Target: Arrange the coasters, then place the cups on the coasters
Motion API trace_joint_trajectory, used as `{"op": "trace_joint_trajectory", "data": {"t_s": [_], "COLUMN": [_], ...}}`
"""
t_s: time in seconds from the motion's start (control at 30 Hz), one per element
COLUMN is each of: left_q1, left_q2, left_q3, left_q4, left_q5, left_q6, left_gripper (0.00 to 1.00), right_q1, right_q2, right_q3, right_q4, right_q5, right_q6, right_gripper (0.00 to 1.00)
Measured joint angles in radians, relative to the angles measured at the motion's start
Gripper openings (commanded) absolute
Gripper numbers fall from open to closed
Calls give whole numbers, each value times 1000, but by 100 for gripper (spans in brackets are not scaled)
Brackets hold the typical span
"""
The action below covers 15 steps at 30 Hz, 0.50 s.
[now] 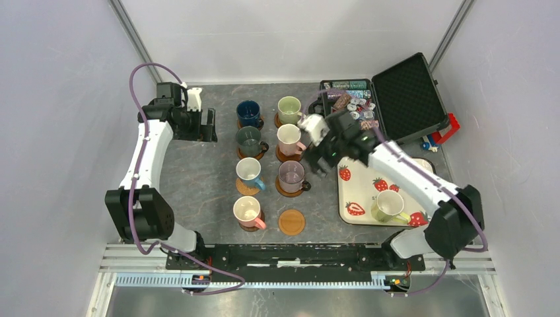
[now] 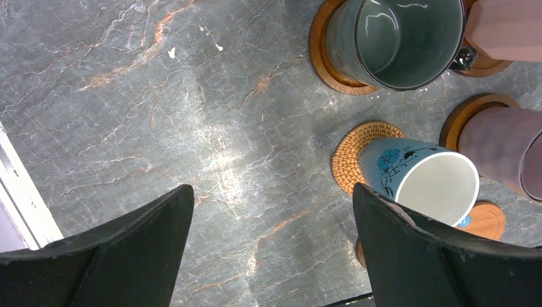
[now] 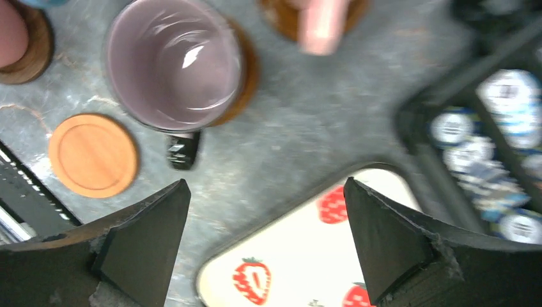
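**Orientation.** Read directions on a clock face laid over the top view, with 12 o'clock at the far edge of the counter (image 1: 201, 178).

**Left.** Your left tool (image 2: 271, 192) hangs at about 10 o'clock. Its jaws stand wide with nothing between them and only bare counter below. Toward 3 o'clock of it runs the first column, each cup on a coaster. From 12 to 6 these are the dark blue cup (image 1: 249, 113), the grey-green cup (image 1: 249, 140), the light blue cup (image 1: 249, 170) on a woven coaster (image 2: 358, 153), and the salmon cup (image 1: 247, 211).

**Centre.** The second column holds the pale green cup (image 1: 289, 109), the pink cup (image 1: 288, 139) and the mauve cup (image 1: 291, 175). The empty coaster (image 1: 292, 222) lies at its 6 o'clock end. Your right tool (image 3: 265, 185) hovers just at 3 o'clock of the pink and mauve cups, jaws wide and gripping nothing.

**Right.** The yellow cup (image 1: 388, 206) stands on the strawberry tray (image 1: 362, 195) at about 4 o'clock, well apart from the empty coaster. The open chip case (image 1: 406, 92) sits at 1 o'clock.

**Hazards, as judged.**
- The mauve cup's handle points toward your right tool, so a low sideways swing toward the tray could catch it and drag the cup off its coaster.
- The empty coaster lies near both the salmon and mauve cups, so wide jaws coming down there could knock either one.
- If you set the yellow cup on the coaster's edge, it may tilt.
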State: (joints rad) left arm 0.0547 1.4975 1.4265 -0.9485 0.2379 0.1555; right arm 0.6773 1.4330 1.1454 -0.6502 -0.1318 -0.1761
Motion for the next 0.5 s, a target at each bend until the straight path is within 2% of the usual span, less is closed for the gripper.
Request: {"op": "trace_joint_trajectory", "data": {"t_s": [0.17, 0.27, 0.37, 0.5], "left_q1": [0, 0, 0, 0], "left_q2": [-2, -3, -5, -14], "left_q3": [0, 0, -3, -5], "left_q4": [0, 0, 0, -1], "left_q5": [6, 11, 26, 37], "left_q6": [0, 0, 0, 0], "left_gripper": [100, 100, 100, 100], "right_q1": [-328, -530, -714, -909], "right_q2": [-14, -14, 7, 76], "right_q3": [187, 238, 262, 285], "right_q4": [-157, -276, -406, -503], "right_q5": [-168, -237, -264, -256], "right_q6": [-226, -382, -508, -586], "right_gripper": [98, 98, 97, 96]}}
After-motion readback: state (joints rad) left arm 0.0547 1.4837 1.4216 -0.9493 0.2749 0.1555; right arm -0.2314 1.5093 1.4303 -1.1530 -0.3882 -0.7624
